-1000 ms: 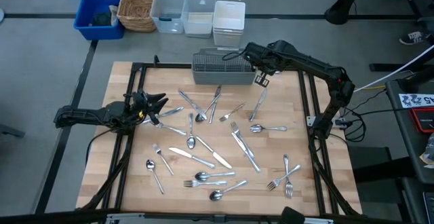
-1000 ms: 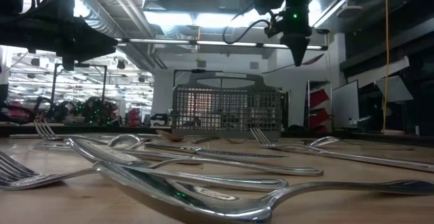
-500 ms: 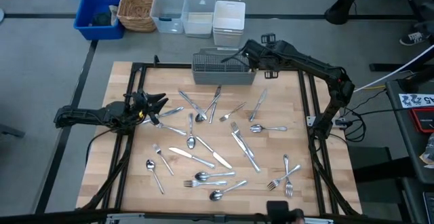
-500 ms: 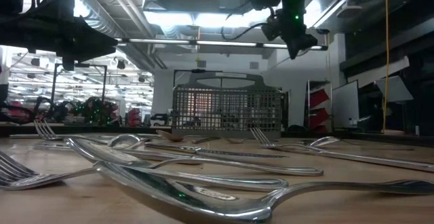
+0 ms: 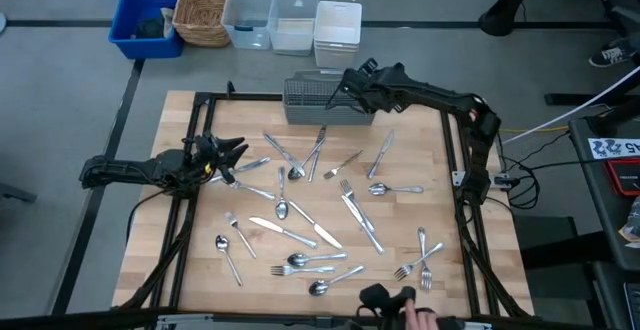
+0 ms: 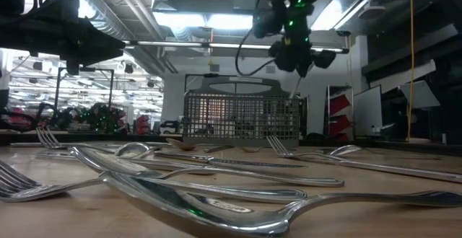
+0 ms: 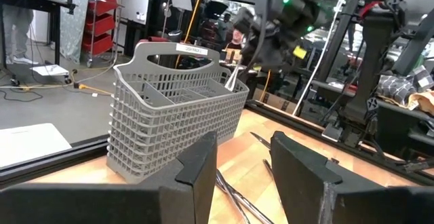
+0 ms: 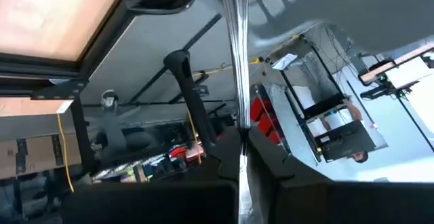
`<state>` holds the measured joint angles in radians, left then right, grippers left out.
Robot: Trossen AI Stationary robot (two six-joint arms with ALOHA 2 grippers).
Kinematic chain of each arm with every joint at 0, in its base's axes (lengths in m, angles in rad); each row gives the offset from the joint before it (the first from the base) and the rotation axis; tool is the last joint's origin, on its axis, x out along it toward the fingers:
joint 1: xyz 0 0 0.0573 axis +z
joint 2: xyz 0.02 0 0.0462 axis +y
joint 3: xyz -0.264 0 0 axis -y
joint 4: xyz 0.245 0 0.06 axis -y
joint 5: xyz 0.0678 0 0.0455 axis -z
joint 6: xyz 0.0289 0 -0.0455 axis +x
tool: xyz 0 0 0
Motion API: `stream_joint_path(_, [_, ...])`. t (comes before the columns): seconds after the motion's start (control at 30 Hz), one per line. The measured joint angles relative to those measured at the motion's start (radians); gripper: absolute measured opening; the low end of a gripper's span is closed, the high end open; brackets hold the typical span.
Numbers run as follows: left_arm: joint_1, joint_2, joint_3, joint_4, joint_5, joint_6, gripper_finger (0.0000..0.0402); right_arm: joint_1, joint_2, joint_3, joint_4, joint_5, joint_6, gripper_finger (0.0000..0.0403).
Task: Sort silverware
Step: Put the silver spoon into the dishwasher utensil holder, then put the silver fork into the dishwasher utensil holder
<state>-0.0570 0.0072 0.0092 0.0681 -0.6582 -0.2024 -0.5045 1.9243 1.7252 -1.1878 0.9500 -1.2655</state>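
Many silver forks, spoons and knives [image 5: 300, 210] lie scattered flat on the wooden table. A grey mesh basket [image 5: 325, 105] stands at the table's far edge; it also shows in the low view [image 6: 242, 115]. My right gripper [image 5: 347, 88] hangs above the basket's right part, shut on one slim piece of silverware [image 8: 237, 61]. The piece slants down toward the basket's rim in the left wrist view [image 7: 234, 78]. My left gripper [image 7: 244, 163] is open and empty, well above the table's left side [image 5: 230, 155], pointing toward the basket. My right gripper pinches the slim piece between its two fingers, which lie close on either side of it [image 8: 241, 149]. The piece runs on straight past the fingertips, in line with them. It is lifted clear of the table, and its free end [image 6: 296, 88] slants down toward the basket's top.
Behind the table's far edge stand a blue bin [image 5: 145, 20], a wicker basket [image 5: 203, 10] and clear and white tubs [image 5: 290, 20]. A dark frame [image 5: 455, 140] runs along the table's sides. A person's hand [image 5: 415, 315] shows at the near edge.
My right gripper has gone toward the table's left and far edge with the piece, from right of the basket to above its right part. It has also turned, so the piece now slants down at the basket. A hand has come in at the near edge.
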Motion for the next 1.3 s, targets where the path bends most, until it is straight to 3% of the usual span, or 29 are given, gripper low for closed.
stream_joint_path(0.5, [0.0, 0.0, 0.0, 0.0, 0.0, 0.0, 0.0127, 0.008, 0.073, -0.001, 0.04, -0.082, 0.01, 0.0017])
stream_joint_path(0.93, [0.0, 0.0, 0.0, 0.0, 0.0, -0.018, 0.0127, 0.036, 0.073, -0.001, 0.051, -0.093, 0.082, 0.0106])
stream_joint_path(1.3, [-0.002, 0.0, 0.054, -0.007, 0.029, -0.134, 0.0127, 0.098, 0.072, -0.001, 0.088, -0.052, 0.134, 0.0095])
